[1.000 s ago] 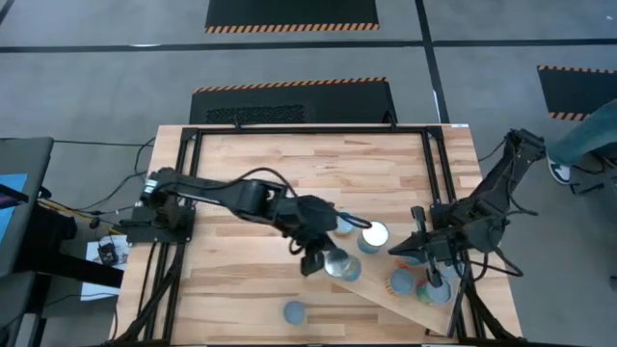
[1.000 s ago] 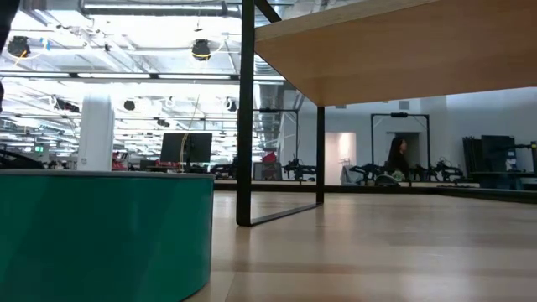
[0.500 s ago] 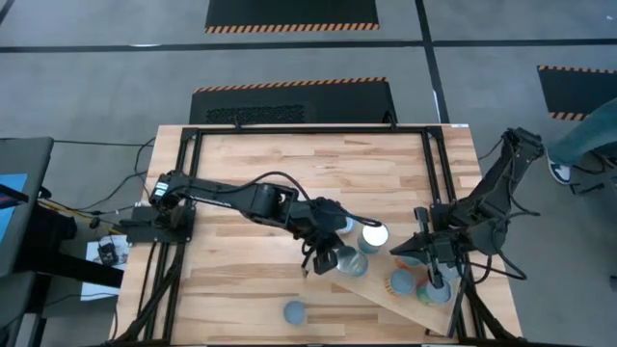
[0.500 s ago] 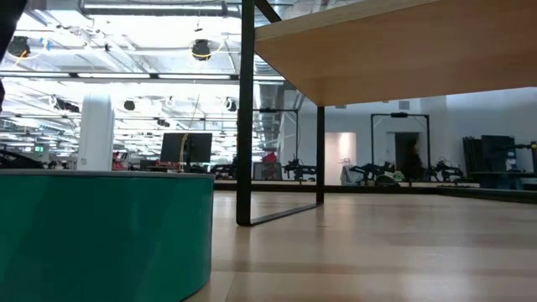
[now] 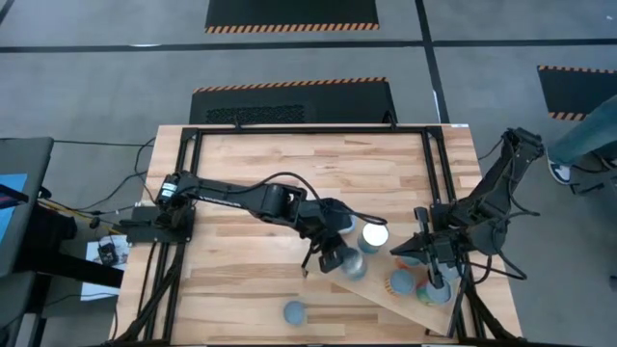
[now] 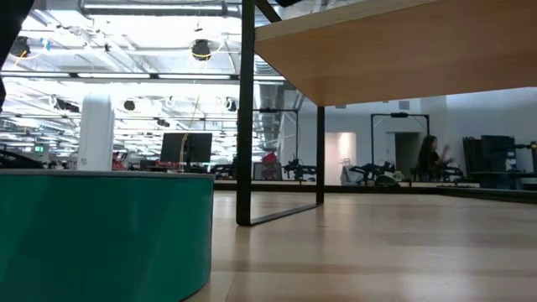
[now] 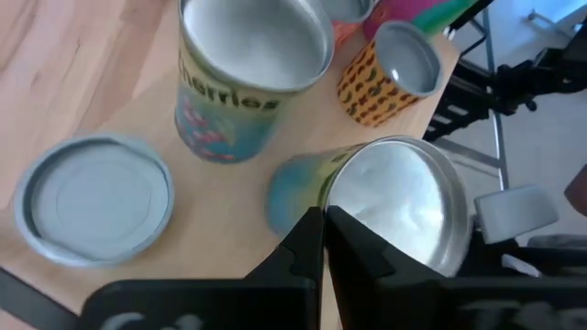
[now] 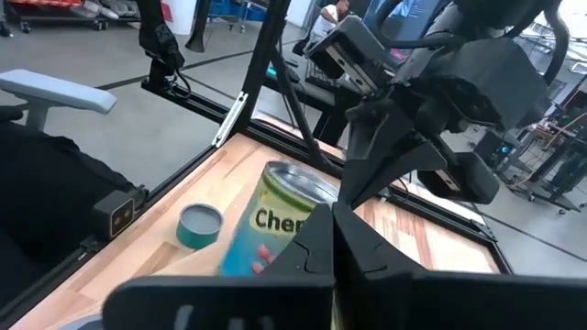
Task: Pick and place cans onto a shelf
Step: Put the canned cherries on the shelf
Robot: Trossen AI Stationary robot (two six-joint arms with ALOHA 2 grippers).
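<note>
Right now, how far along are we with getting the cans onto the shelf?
Done: several cans sit on the shelf, including a white-topped can. In hand: the left gripper, shut, holds a tilted silver-topped can by its rim, setting it on the shelf. Left: one lone can on the tabletop. The right gripper waits, shut.

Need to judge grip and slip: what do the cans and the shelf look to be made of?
Cans: likely metal, with shiny silvery tops and printed, probably paper, labels. Shelf: looks like pale, smooth, matte wood or plywood with faint grain.
</note>
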